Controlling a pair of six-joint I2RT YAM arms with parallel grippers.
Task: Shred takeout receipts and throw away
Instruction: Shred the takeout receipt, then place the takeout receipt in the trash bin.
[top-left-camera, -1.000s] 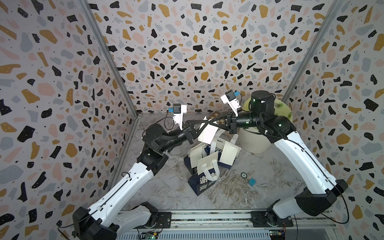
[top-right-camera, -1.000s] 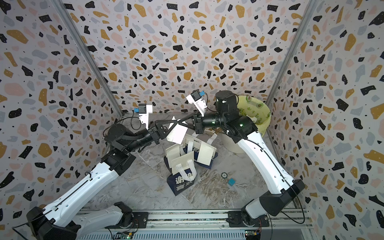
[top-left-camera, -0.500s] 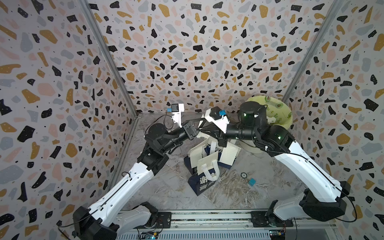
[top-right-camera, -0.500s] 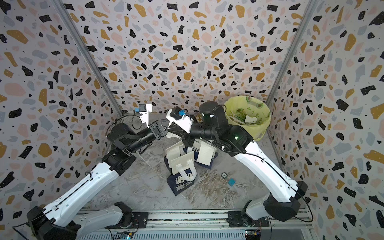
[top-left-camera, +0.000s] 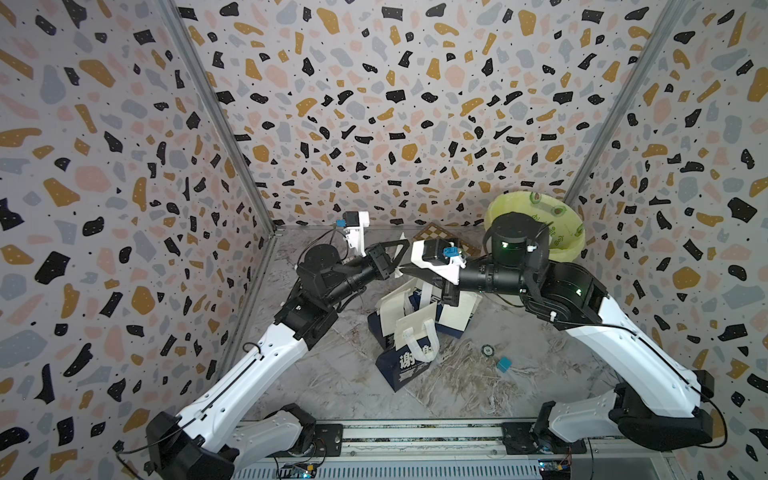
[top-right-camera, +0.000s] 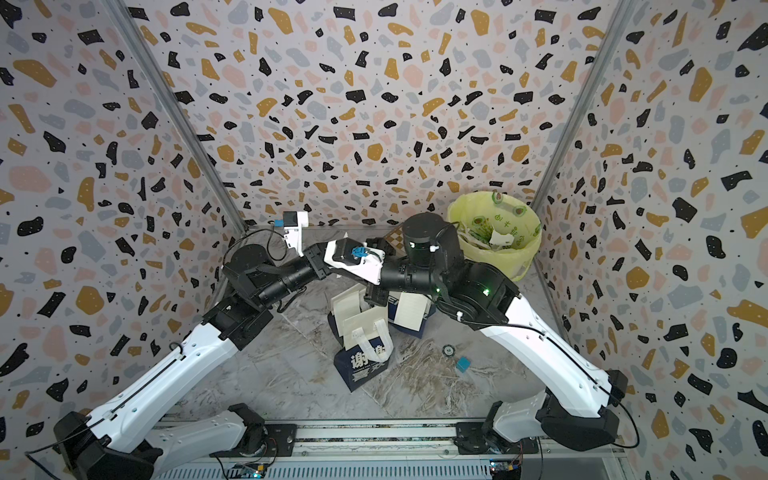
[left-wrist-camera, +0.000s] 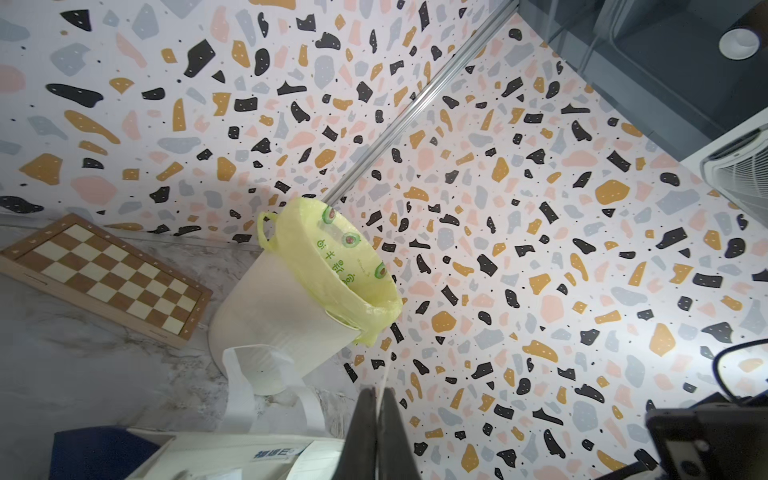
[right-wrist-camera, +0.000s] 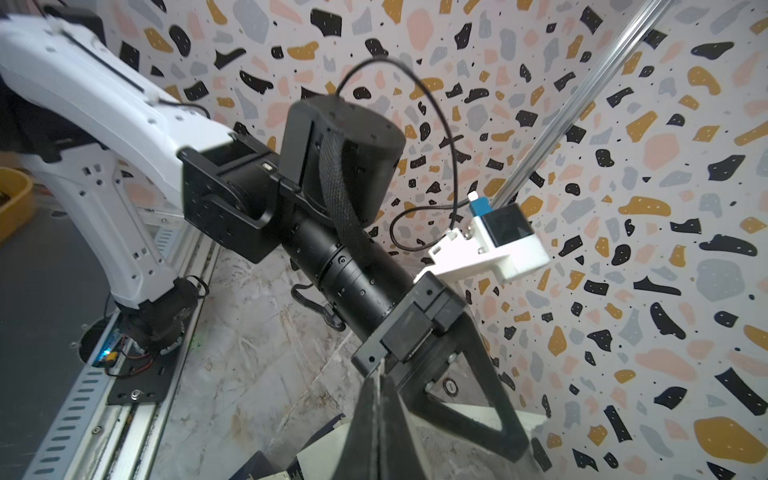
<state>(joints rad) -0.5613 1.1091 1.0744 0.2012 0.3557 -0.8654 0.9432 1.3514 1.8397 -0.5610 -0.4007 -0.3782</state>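
Left wrist view presents the receipt (left-wrist-camera: 385, 374) edge-on: a thin white line rising from between the fingers of my left pincer (left-wrist-camera: 377, 392), which is clamped shut on it. In the right wrist view, my right pincer (right-wrist-camera: 377, 386) is likewise closed on a pale paper edge, right up against the left pincer's frame. I judge both grips to be on one slip.

Appearance: white, very thin, flat where gripped. Only the edge faces the wrist cameras, so neither print nor full length can be read.

Position: the slip hangs in mid-air between the two pincers, above the paper bags (top-left-camera: 415, 328), toward the back of the desk (top-left-camera: 332, 386).

Reason for the hold, as I judge it: two opposed grips set close together leave a short span of paper, which should tear cleanly when pulled apart. Height above the bags keeps their handles clear.

The bin (top-left-camera: 569, 232), lined in yellow and holding white scraps, stands just beside my right arm, so discarding needs little travel. A chessboard (left-wrist-camera: 104, 270) lies flat nearby, uninvolved.
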